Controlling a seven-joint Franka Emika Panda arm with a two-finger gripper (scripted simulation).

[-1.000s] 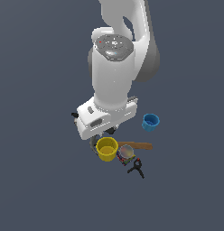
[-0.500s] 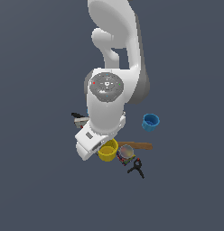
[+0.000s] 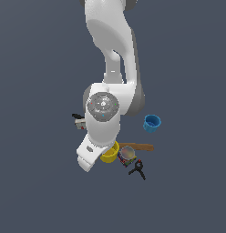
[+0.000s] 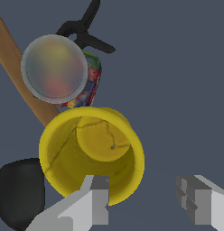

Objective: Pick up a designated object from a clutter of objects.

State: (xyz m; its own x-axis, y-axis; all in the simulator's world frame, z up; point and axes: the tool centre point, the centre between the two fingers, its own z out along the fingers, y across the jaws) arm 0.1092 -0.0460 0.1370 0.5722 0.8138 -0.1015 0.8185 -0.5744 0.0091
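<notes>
Two fingers (image 4: 93, 198) of the gripper (image 4: 145, 198) show in the wrist view, spread apart and grasping nothing: one sits over the near wall of the yellow cup (image 4: 92, 151), the other outside its rim. The cup stands upright, mouth open. Touching it at 11 o'clock in the wrist view is a clear container (image 4: 57, 70) with coloured contents; a black clamp (image 4: 84, 29) lies beyond that at 12. A wooden handle (image 4: 19, 74) runs behind the cup at 10, and a black object (image 4: 21, 191) sits at 8. In the exterior view the arm (image 3: 103, 113) covers part of the cup (image 3: 110, 154); a blue cup (image 3: 151, 123) stands well apart at 2 o'clock.
</notes>
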